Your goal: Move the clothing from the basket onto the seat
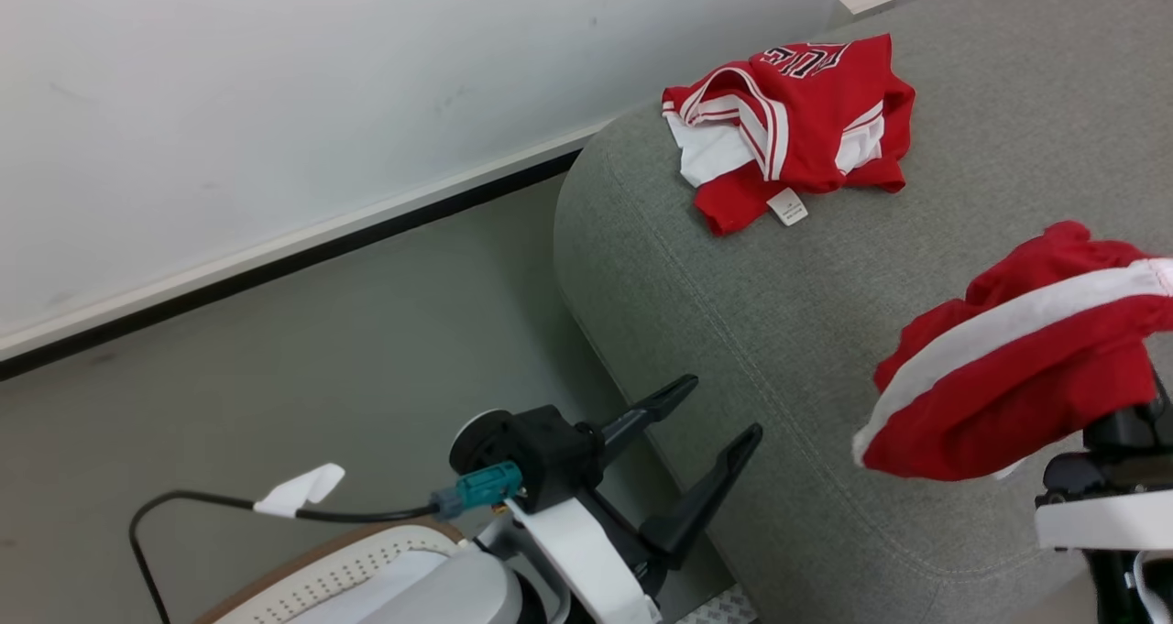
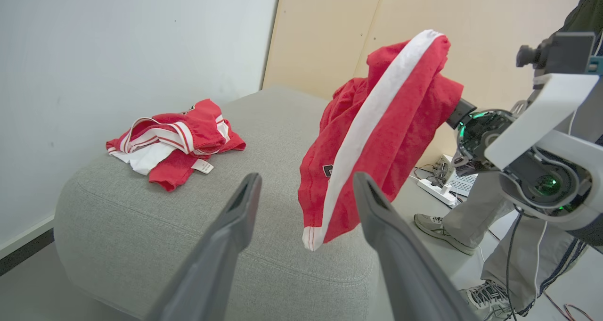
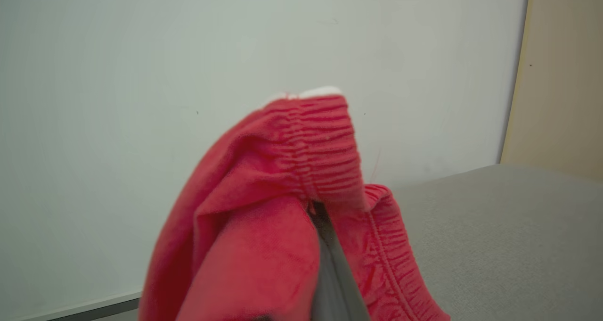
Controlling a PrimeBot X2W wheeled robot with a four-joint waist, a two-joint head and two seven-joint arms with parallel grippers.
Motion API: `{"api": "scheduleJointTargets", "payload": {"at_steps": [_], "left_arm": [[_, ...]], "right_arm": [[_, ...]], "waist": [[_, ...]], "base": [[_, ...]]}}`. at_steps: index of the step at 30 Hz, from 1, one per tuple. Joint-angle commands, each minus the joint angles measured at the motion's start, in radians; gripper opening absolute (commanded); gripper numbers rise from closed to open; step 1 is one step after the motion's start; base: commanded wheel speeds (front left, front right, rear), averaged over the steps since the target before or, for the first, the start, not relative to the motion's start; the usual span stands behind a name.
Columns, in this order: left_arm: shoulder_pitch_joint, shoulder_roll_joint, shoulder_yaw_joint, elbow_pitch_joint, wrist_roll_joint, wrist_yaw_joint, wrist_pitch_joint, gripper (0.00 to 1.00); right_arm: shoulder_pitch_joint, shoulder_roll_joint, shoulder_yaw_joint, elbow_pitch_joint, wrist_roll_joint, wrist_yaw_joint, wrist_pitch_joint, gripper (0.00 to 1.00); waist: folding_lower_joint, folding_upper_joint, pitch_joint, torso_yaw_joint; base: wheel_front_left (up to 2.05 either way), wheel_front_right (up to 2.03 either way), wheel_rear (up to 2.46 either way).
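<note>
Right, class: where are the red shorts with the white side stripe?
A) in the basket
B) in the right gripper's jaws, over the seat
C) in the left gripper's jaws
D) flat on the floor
B: the red shorts hang from the shut right gripper over the grey seat.

Red jersey (image 1: 793, 125) crumpled upper right on the grey seat (image 1: 733, 312). Red shorts (image 1: 1017, 358) with a white stripe bunched at right edge, clamped in right gripper (image 1: 1120, 433). Left gripper (image 1: 724, 406) lower centre, spread wide. Basket (image 1: 348, 564) peeking in bottom left.
</note>
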Motion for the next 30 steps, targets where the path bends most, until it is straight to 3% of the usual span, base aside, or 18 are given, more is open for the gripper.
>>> {"api": "scheduleJointTargets", "payload": {"at_steps": [1, 4, 8, 17, 29, 30], "left_arm": [[-0.001, 0.000, 0.004, 0.002, -0.005, 0.000, 0.003, 1.00], [-0.005, -0.002, 0.009, -0.016, -0.024, -0.001, 0.016, 1.00], [-0.028, 0.009, 0.009, -0.039, -0.016, 0.009, 0.045, 1.00], [-0.084, 0.040, 0.023, -0.092, -0.002, 0.016, 0.095, 1.00], [-0.145, 0.059, 0.030, -0.101, 0.017, 0.005, 0.102, 1.00], [-0.145, 0.063, 0.032, -0.098, 0.017, 0.004, 0.100, 1.00]], "right_arm": [[-0.020, -0.008, -0.003, -0.006, 0.005, -0.002, 0.004, 0.00], [-0.060, -0.054, -0.016, 0.012, -0.019, -0.002, 0.015, 0.00], [-0.133, -0.085, -0.057, 0.047, 0.042, -0.002, 0.025, 0.00], [-0.314, -0.249, -0.160, 0.197, 0.113, -0.002, 0.039, 0.00], [-0.459, -0.461, -0.067, 0.581, 0.078, -0.002, 0.145, 0.00], [-0.466, -0.474, -0.062, 0.613, 0.077, -0.002, 0.154, 0.16]], "waist": [[-0.0001, -0.0001, 0.006, 0.000], [-0.0001, -0.0001, 0.029, 0.019], [-0.0001, -0.0001, 0.079, 0.077], [-0.0001, -0.0001, 0.239, 0.226], [-0.0001, -0.0001, 0.385, 0.349], [-0.0001, -0.0001, 0.392, 0.355]], "base": [[0.00, 0.00, 0.00], [0.00, 0.00, 0.00], [0.00, 0.00, 0.00], [0.00, 0.00, 0.00], [0.00, 0.00, 0.00], [0.00, 0.00, 0.00]]}}
